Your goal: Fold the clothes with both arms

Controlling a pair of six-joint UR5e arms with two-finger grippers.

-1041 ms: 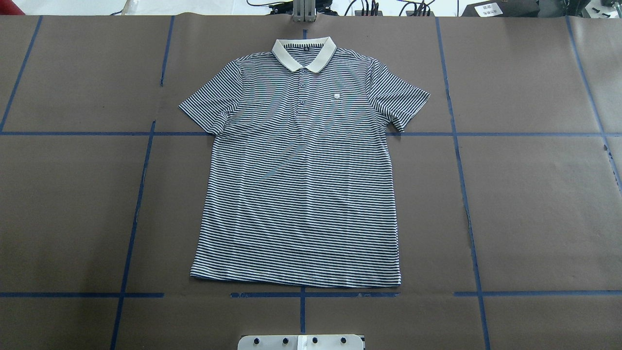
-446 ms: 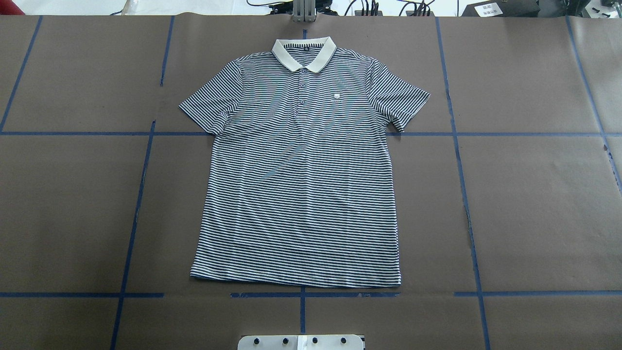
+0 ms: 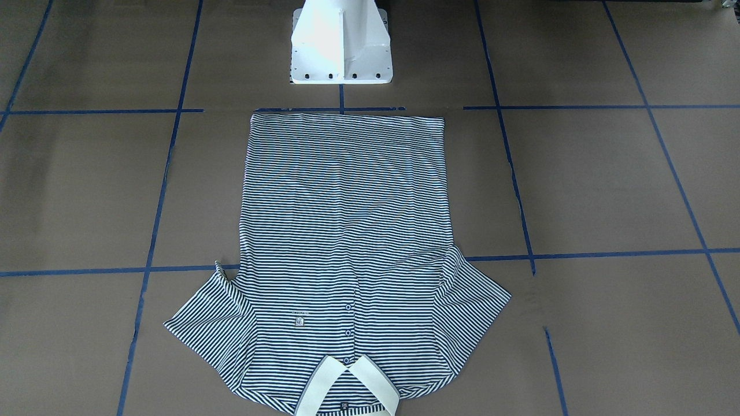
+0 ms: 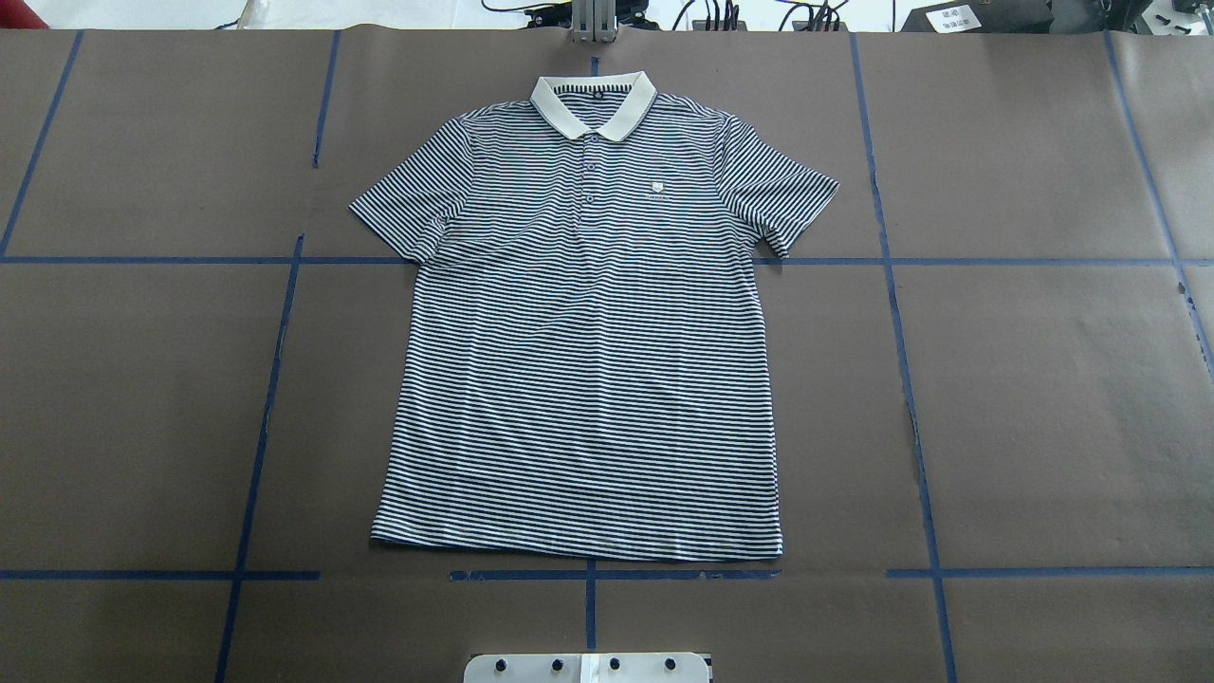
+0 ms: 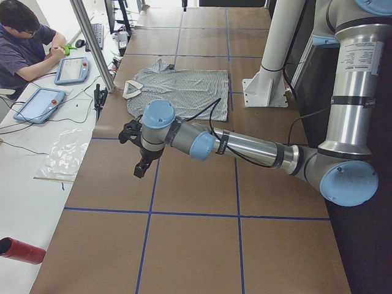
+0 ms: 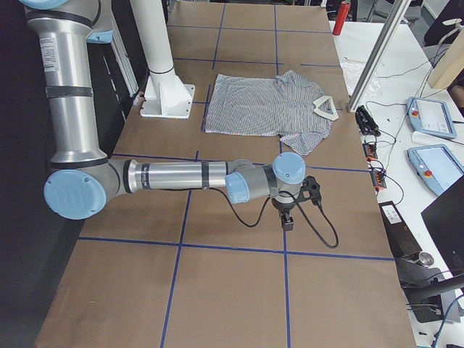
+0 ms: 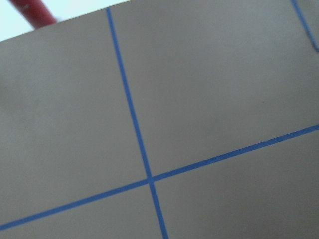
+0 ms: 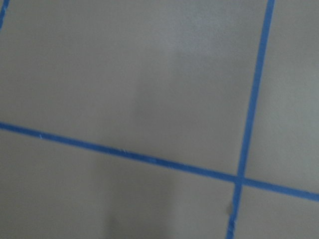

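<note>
Hovering left arm point(image 5: 245, 144), side view only

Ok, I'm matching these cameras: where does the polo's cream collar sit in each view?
Front-facing: collar bottom centre.
Overhead: collar top centre.
Exterior left: collar upper left.
Exterior right: collar upper right.
Left wrist: not in it.
Right wrist: not in it.
Shared landmark, four exterior views: white pedestal base, past the hem of the shirt, opposite the collar.

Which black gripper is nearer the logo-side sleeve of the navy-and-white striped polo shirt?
Right. The right gripper hangs over brown table beyond that sleeve; the left gripper hangs beyond the opposite sleeve, with the whole shirt between.
</note>
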